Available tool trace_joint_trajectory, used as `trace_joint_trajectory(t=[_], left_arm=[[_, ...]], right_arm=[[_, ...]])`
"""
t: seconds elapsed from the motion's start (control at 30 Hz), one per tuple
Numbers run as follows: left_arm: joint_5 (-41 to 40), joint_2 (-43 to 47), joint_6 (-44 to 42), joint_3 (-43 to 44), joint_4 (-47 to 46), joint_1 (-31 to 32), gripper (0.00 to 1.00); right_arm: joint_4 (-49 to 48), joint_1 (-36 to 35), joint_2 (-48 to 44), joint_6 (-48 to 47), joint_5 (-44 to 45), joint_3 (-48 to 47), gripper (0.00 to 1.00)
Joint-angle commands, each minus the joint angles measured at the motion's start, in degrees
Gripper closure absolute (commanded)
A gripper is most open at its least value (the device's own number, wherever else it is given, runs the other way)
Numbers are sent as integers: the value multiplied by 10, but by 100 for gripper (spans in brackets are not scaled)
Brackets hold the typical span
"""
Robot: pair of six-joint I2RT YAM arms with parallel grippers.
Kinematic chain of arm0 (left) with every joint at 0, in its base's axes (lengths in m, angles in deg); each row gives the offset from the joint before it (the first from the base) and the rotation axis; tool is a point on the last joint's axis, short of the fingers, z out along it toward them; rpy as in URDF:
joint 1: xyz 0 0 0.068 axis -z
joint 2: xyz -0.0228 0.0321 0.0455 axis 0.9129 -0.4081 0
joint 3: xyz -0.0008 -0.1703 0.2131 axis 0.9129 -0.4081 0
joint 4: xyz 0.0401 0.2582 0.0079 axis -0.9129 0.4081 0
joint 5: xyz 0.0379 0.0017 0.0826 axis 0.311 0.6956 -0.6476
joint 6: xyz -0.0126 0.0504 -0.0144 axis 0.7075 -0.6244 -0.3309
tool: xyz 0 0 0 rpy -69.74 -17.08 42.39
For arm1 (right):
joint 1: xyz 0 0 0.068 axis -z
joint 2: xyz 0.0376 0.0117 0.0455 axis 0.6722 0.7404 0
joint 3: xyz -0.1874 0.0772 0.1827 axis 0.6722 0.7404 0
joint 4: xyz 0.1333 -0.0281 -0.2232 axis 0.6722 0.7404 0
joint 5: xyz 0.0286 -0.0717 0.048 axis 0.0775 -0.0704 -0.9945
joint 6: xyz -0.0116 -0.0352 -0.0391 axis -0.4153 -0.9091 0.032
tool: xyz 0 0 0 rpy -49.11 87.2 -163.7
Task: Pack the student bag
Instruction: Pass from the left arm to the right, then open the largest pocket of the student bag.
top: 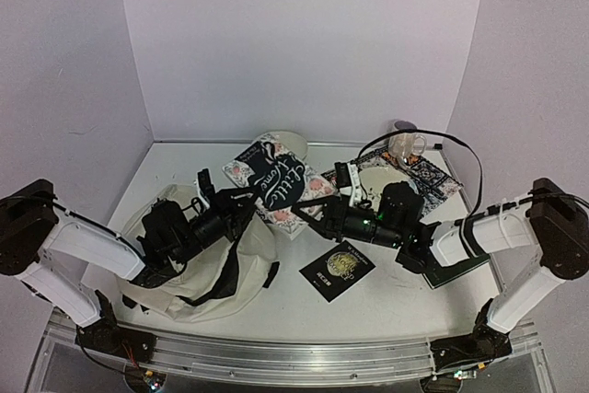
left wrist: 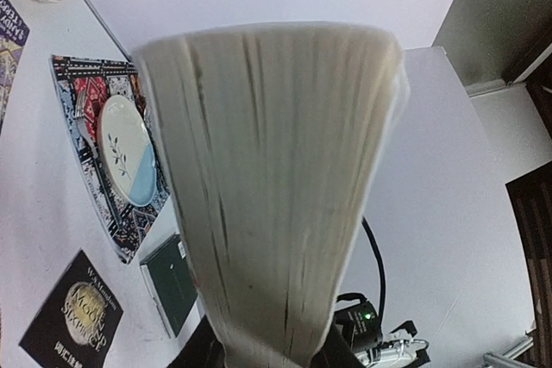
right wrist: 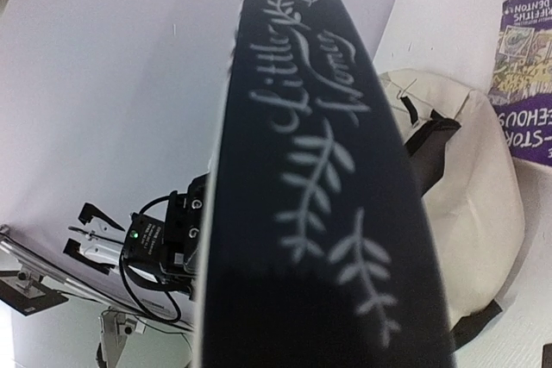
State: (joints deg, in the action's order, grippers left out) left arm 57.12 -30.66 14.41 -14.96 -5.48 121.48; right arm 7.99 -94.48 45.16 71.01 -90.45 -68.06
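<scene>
The left arm [top: 87,246] reaches low from its base toward the middle of the table, its forearm lying over the bag [top: 202,303]. The right arm [top: 479,232] stretches in from the other side to meet it. The bag lies slumped on the table at the left, under and beside the left arm, with black straps trailing.

Between the two arms a book [top: 276,181] hangs above the table, tilted, its floral cover reading "Little Women". The left gripper [top: 244,202] is clamped narrow on it; its wrist view is filled with the page edges rising from between the fingers. The right gripper [top: 317,213] sits at the book's opposite edge. Its wrist view is filled by the dark spine with the same title in pale script and a leaf sprig. The fingers are hidden there, so I cannot tell whether it grips.

A purple book [right wrist: 522,66] beyond the bag shows "DENTON". A black booklet [top: 338,269] lies near the front; its gold lettering is too small to read.
</scene>
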Motion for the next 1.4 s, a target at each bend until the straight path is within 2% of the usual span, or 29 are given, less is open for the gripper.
trace_joint_trajectory(t=[0.0,0.07,0.13,0.2,0.37,0.5,0.63,0.9,1.1,1.2,1.27,1.37], left_arm=[[-56,67,-68,-48,-48,-9,66],[-58,100,-97,-50,10,-10,58],[-61,137,-137,-34,130,-10,50],[-74,177,-175,-8,266,-10,45],[-107,250,-232,34,494,-10,36],[-117,229,-263,117,694,-10,28],[-78,184,-296,196,827,-9,23],[1,162,-330,258,962,-4,18],[18,120,-338,265,995,-1,19],[22,101,-340,263,999,-1,24],[23,93,-343,263,1001,-1,31],[12,90,-347,270,1010,-1,52]], right_arm=[[-318,12,-17,-29,13,13,100],[-318,14,-21,-32,18,21,100],[-317,16,-27,-33,22,29,100],[-316,20,-34,-33,27,40,100],[-313,37,-50,-32,32,67,100],[-303,47,-61,-29,32,79,100],[-293,58,-71,-26,27,87,100],[-276,67,-84,-23,13,100,100],[-271,69,-79,-19,5,99,100],[-268,70,-78,-17,1,98,100],[-267,70,-78,-17,-1,96,100],[-264,71,-80,-16,-4,94,100]])
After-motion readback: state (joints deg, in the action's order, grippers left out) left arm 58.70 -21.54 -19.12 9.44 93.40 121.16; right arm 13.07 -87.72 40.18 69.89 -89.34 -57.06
